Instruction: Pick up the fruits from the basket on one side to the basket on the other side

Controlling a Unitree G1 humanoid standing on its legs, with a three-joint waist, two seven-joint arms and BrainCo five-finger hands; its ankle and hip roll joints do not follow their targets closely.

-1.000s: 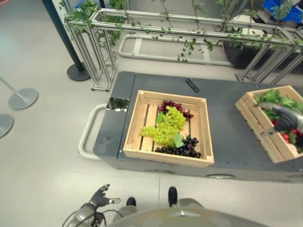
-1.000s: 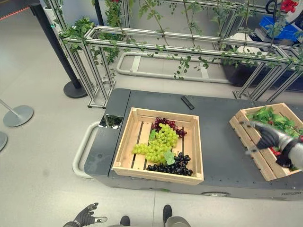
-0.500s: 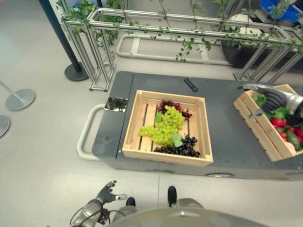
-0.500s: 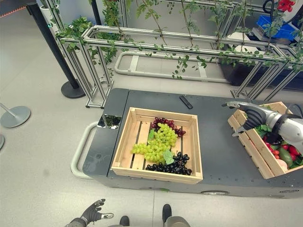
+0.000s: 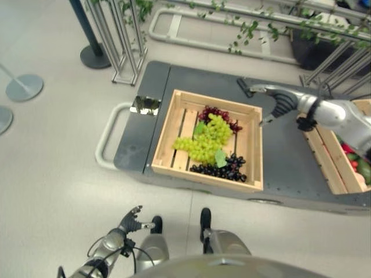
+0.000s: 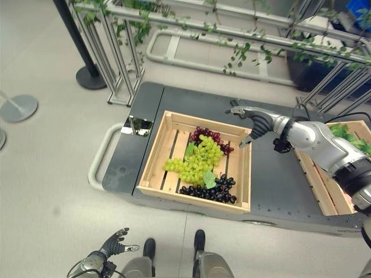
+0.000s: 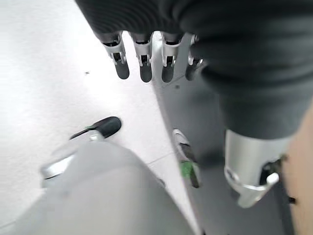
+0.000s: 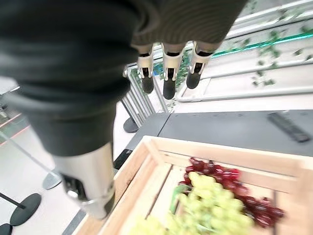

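The right hand (image 6: 257, 123) is being held above the far right corner of the wooden crate (image 6: 152, 163), fingers spread and relaxed, nothing carried in it. In its own wrist view the fingers (image 8: 168, 73) are being shown straight, with the grapes lying below and past them. Three bunches are being kept in that crate: the green grapes (image 6: 196, 162) across the middle, the red grapes (image 6: 207, 137) toward the far side, the dark grapes (image 6: 210, 193) along the near rail, all three touching or overlapping. None is being gripped.

The second crate (image 5: 331, 165) is being seen at the right end of the grey platform (image 6: 275, 184), with leafy greens and red produce already lying in it. As a judgement, the transfer is only partly done: whatever has been moved is sitting there, while three bunches are being left to fetch, and the reach for the next one is just being started.

Room is being judged next. A bare strip of platform is lying open between the two crates, so a carry across is not being blocked. The crate's raised right wall (image 5: 256, 147) is sitting directly under the hand and is having to be cleared on the way down and out. A small black remote (image 5: 244, 87) is lying just beyond that corner, near the fingers. The metal frame with vines (image 6: 191, 26) is standing well behind.

The left hand (image 5: 131, 221) is being held low beside the platform, fingers loosely extended, empty.
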